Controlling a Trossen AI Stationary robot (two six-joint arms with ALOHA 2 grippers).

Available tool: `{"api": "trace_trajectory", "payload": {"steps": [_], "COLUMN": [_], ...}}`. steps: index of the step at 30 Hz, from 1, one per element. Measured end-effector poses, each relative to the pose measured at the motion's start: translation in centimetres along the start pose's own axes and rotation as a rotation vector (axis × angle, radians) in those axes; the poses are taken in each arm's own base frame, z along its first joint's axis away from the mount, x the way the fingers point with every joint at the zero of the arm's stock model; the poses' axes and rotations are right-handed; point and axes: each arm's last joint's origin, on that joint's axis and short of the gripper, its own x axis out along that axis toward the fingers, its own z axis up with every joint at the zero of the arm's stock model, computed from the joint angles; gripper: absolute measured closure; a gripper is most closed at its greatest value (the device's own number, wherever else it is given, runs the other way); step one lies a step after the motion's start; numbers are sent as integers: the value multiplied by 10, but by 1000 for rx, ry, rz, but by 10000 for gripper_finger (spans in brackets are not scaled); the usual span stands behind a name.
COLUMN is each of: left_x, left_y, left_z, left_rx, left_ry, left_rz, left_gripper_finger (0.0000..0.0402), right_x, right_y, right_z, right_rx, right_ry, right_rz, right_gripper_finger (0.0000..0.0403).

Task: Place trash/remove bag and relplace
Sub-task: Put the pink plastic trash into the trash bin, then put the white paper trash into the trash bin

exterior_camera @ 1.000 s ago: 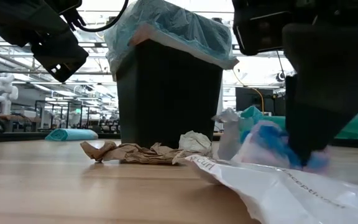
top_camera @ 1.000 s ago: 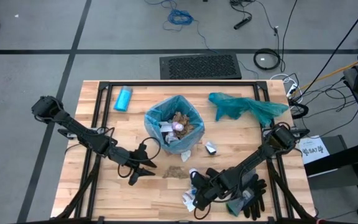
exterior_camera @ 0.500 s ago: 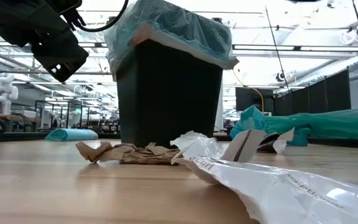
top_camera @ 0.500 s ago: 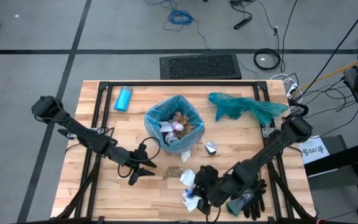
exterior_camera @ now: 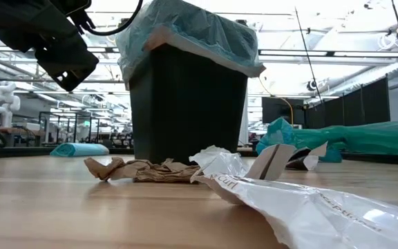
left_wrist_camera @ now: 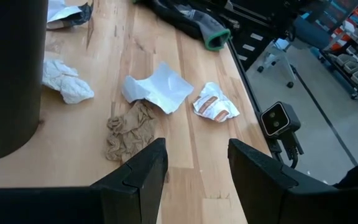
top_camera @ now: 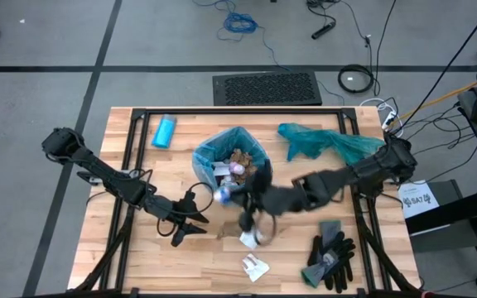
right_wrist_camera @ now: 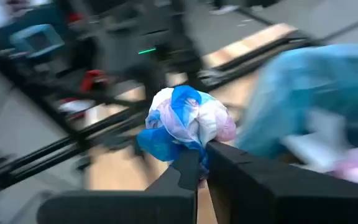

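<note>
Wooden tabletop (top_camera: 139, 248) is carrying a black bin (exterior_camera: 185, 104), its pale blue bag (top_camera: 207, 156) folded over the rim, apparently to be catching dropped trash. Right hand (right_wrist_camera: 201, 163) is hanging beside the bin's rim, clenched on a blue-and-white wrapper wad (right_wrist_camera: 185, 121), seemingly for release into the bag. Left hand (left_wrist_camera: 194, 163) is hovering near the bin's base, fingers parted and grasping nothing. Below it are lying a brown paper wad (left_wrist_camera: 128, 129) and white wrappers (left_wrist_camera: 157, 87), trash not yet binned.
</note>
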Motion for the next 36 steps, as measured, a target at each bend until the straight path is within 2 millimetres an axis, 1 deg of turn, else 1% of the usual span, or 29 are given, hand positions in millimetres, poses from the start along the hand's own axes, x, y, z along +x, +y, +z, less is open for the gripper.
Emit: {"api": "trace_trajectory", "payload": {"steps": [3,6,9,12,14,17,20,22,24,27,32,36], "left_x": [0,0,0,0,0,0,0,0,0,0,0,0], "left_y": [0,0,0,0,0,0,0,0,0,0,0,0], "left_z": [0,0,0,0,0,0,0,0,0,0,0,0], "left_rx": [0,0,0,0,0,0,0,0,0,0,0,0], "left_ry": [0,0,0,-1,-1,-1,0,-1,-1,0,-1,-1], "left_rz": [0,0,0,1,1,1,1,1,1,1,1,1], "left_gripper_finger": [228,228,228,228,228,228,228,228,228,228,228,228], "right_x": [13,23,30,33,34,34,33,32,26,10,-22,-49], "right_y": [-23,-45,-66,-81,-86,-88,-88,-90,-93,-94,-81,-68], "right_z": [13,23,27,27,27,26,25,23,21,19,13,-2], "right_rx": [28,98,163,222,246,264,288,331,401,462,474,450], "right_ry": [-26,-9,67,143,163,172,176,192,223,263,307,340], "right_rz": [-79,-126,-140,-165,-194,-207,-211,-232,-276,-329,-349,-422], "right_gripper_finger": [392,369,331,286,258,224,203,197,197,203,216,227]}}
